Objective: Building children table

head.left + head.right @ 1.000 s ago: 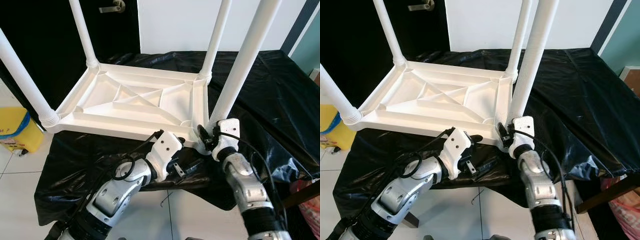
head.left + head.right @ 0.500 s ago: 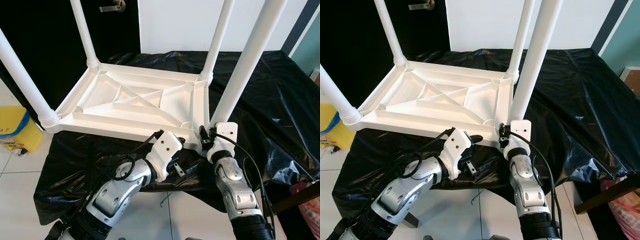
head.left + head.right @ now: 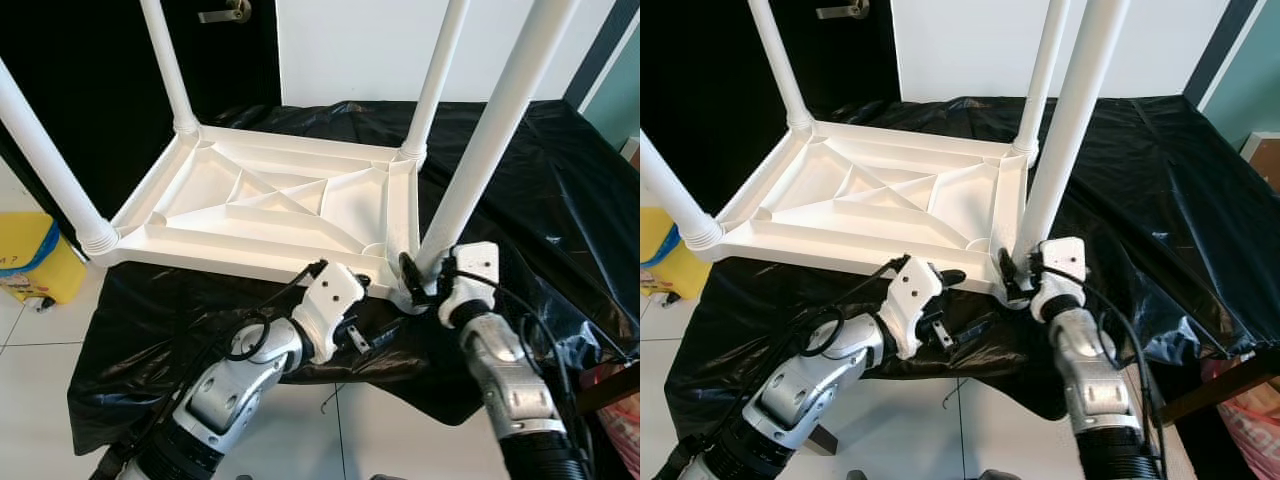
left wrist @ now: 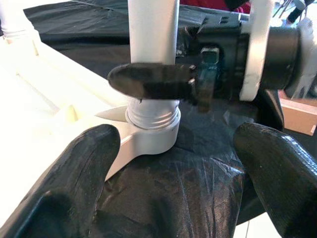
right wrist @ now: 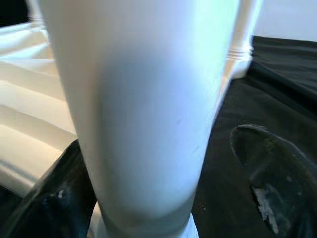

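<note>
Right gripper (image 3: 418, 285) has swung outward round the near leg (image 3: 480, 150), fingers loosely astride it, probably screwing; left gripper (image 3: 352, 290) waits, fingers apart, empty.

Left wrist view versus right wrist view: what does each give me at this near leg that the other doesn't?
Left wrist: the white plastic table leg's ribbed base seated in the upturned white tabletop's corner socket, a right gripper finger across the leg, and the left gripper open short of it. Right wrist: the right gripper straddling the leg, another leg behind. Both: the leg and black plastic sheet.
</note>
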